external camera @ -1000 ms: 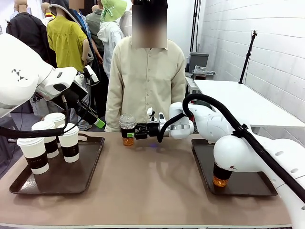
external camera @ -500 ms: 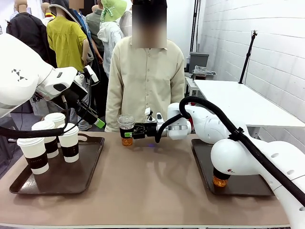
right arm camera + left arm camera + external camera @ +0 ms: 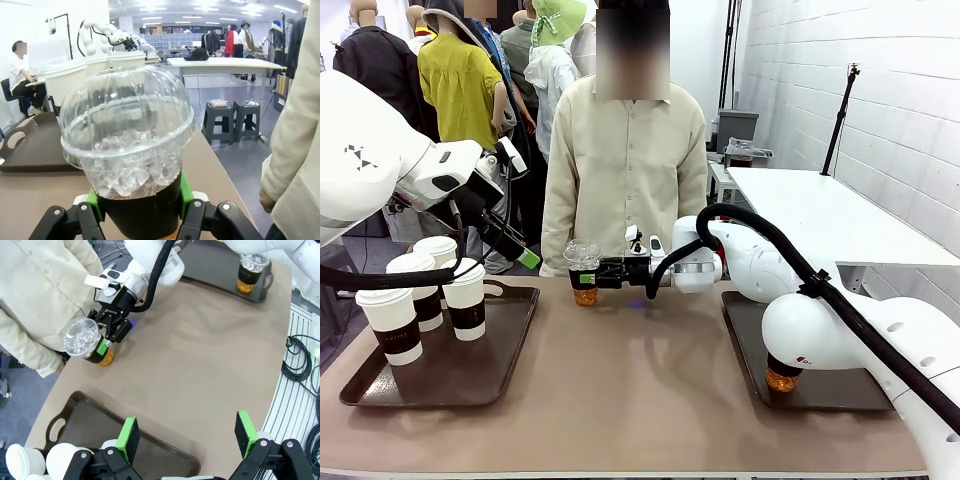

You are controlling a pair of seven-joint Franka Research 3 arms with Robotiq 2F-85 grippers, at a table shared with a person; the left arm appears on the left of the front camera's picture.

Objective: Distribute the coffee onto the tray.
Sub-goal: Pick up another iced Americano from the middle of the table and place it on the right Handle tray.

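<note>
Clear domed cup (image 3: 585, 273) with dark band and amber liquid; white cups (image 3: 466, 298) with brown bands; dark brown tray (image 3: 510, 345); tan table (image 3: 640, 400).

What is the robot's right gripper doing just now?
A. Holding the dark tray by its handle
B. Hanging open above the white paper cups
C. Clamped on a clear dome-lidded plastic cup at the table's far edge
C: the right gripper has its green pads pressed against the dark band of the clear dome-lidded plastic cup, in front of the person.

We counted four paper cups (image 3: 466, 297), two dome-lidded cups (image 3: 585, 270), two trays (image 3: 470, 370), two grippers (image 3: 588, 277) and one person (image 3: 625, 170) at the table.
</note>
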